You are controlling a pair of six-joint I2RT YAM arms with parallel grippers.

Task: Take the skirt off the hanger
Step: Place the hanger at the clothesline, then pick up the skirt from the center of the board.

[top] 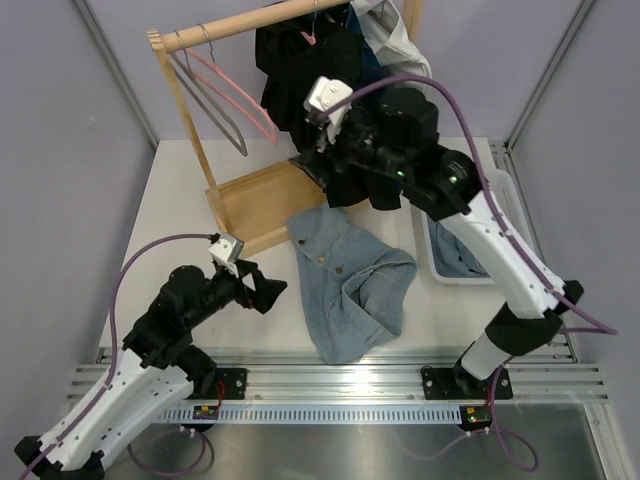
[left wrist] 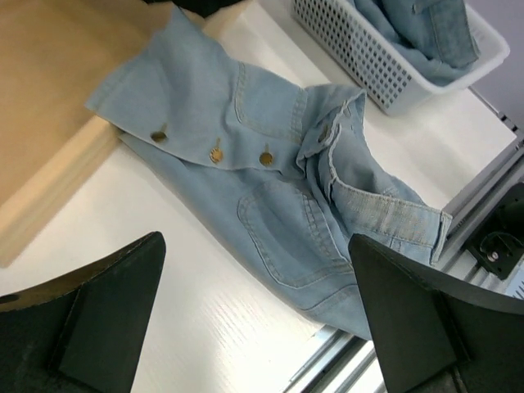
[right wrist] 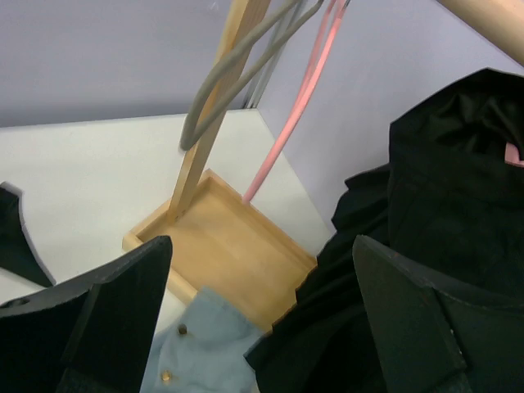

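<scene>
Top external view: the denim skirt [top: 345, 285] lay crumpled on the table [top: 180, 210], in front of the wooden rack [top: 250, 25] and between the two arms, one edge reaching the rack's base tray [top: 262, 195]. No hanger was on it or in it. A pink hanger [top: 245, 100] and a grey hanger [top: 215, 105] hung bare from the rail. A black garment [top: 300, 60] hung further along the rail on a second pink hanger [top: 312, 38]; whether it was a skirt could not be told. The right gripper [top: 318, 165] was raised beside that black garment. The left gripper [top: 262, 290] sat well above the table, just beside the denim skirt. A white basket [top: 508, 195] at the right held another denim item [top: 455, 255].

Left wrist view: the jaws of the left gripper [left wrist: 258, 327] stood wide apart with nothing between them. The skirt's front buttons, pockets and waistband faced up on the bare tabletop.

Right wrist view: the jaws of the right gripper [right wrist: 258, 327] stood wide apart and held nothing. The black cloth lay to one side and a corner of the denim skirt below.

Progress, as a judgement: the denim skirt appeared fully freed from its hanger and set down, so the removal itself looked complete. The black garment might call for the same treatment if it belonged to the task.
</scene>
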